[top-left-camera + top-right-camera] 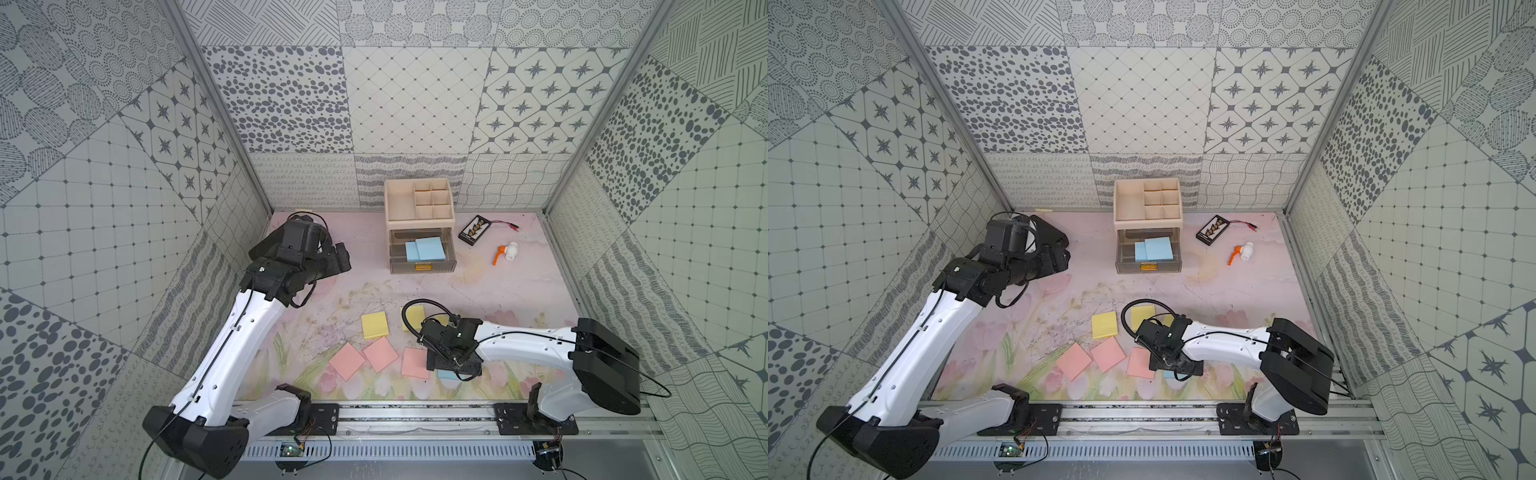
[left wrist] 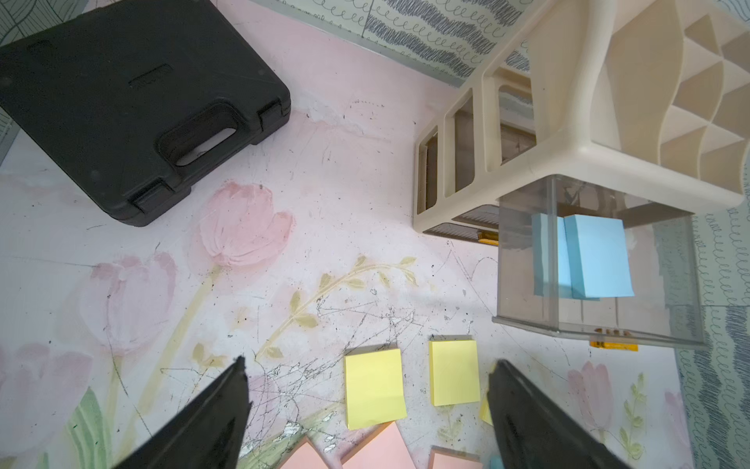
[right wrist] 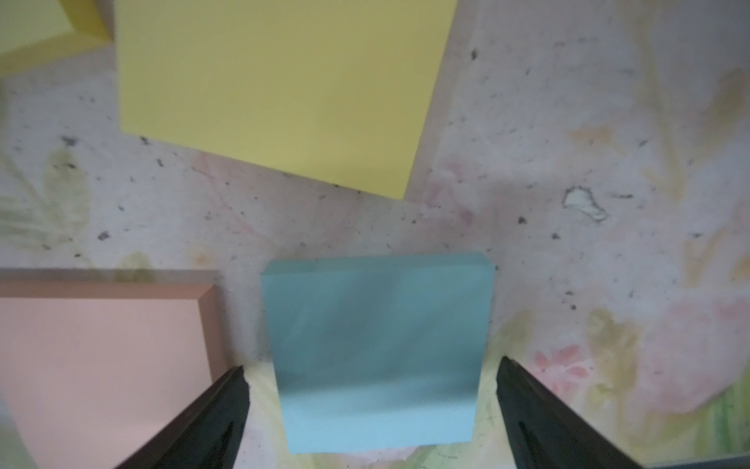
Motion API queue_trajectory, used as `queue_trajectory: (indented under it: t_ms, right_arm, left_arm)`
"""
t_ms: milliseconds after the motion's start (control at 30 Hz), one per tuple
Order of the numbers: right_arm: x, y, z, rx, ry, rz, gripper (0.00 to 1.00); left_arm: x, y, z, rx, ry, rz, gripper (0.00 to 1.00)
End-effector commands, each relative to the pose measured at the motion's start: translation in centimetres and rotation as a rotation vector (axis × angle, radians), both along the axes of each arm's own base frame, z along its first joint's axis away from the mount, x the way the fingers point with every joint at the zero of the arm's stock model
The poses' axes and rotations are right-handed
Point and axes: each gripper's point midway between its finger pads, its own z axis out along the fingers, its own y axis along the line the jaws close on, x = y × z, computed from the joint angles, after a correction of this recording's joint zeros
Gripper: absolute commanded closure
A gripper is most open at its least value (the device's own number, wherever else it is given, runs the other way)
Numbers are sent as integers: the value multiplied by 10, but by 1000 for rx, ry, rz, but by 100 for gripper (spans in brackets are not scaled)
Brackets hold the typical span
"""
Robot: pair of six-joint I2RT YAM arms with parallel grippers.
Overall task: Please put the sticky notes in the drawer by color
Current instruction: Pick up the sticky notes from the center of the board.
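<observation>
blue sticky pad (image 3: 377, 345) flat on the table (image 3: 568, 122), between the widely spread fingers (image 3: 211, 418) of the right gripper (image 3: 372, 365), which do not clamp it. left gripper (image 2: 369, 362) also spread wide, empty, near a black case (image 2: 134, 101). two more blue pads (image 1: 426, 248) lie in the pulled-out top drawer (image 1: 399, 266).

Both top views way up high, same look down at the whole table (image 1: 478, 299). Left wrist hanging back, facing the drawer (image 2: 523, 251); right wrist crazy close over a blue pad (image 3: 377, 357).
</observation>
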Motion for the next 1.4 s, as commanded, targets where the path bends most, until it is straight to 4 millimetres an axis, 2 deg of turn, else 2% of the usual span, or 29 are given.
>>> queue_trajectory:
  t_ms: [0,267,700,1000,1200,1367]
  right_arm:
    - [3,-6,3,-8,-20,-12,1]
    - [0,-5,-11,-12,14,-11,1]
    - [3,-4,-24,-11,28,-10,0]
    - [-1,-1,-29,-2,48,-11,17]
    - [1,2,-11,21,19,0,20]
    - [15,10,31,52,-60,33,19]
  left_arm:
    - [4,4,-1,-4,-3,19,6]
    - [1,5,-1,0,-2,21,6]
    - [1,5,1,1,-4,19,6]
    - [4,3,-1,-10,-16,20,6]
    - [5,1,1,-22,-20,16,6]
    - [3,3,1,-15,-20,21,6]
